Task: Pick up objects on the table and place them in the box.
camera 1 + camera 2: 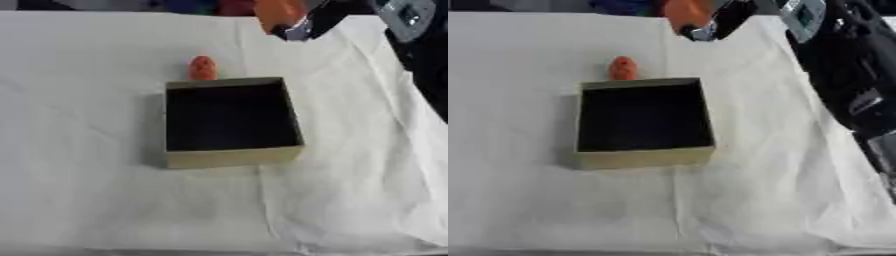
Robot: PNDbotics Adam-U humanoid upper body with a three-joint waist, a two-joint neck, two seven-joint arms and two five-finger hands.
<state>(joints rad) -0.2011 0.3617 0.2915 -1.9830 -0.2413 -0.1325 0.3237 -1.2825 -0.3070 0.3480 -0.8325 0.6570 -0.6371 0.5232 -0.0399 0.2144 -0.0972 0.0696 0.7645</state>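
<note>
The right hand [302, 25] grasps an orange object [276, 14] well beyond the rectangular cardboard box [232, 157]; another small orange, rounded piece [202, 68] touches the box's far wall.

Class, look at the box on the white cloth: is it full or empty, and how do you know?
Empty, as far as shown. The box is open-topped and only its dark inside is visible; the small orange object stands outside, beyond its far wall.

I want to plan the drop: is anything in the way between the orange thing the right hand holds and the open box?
Nothing visible blocks it. The right hand holds an orange object near the table's far edge, and only bare white cloth lies between it and the box. A smaller orange object stands just behind the box's far wall, left of that path.
</note>
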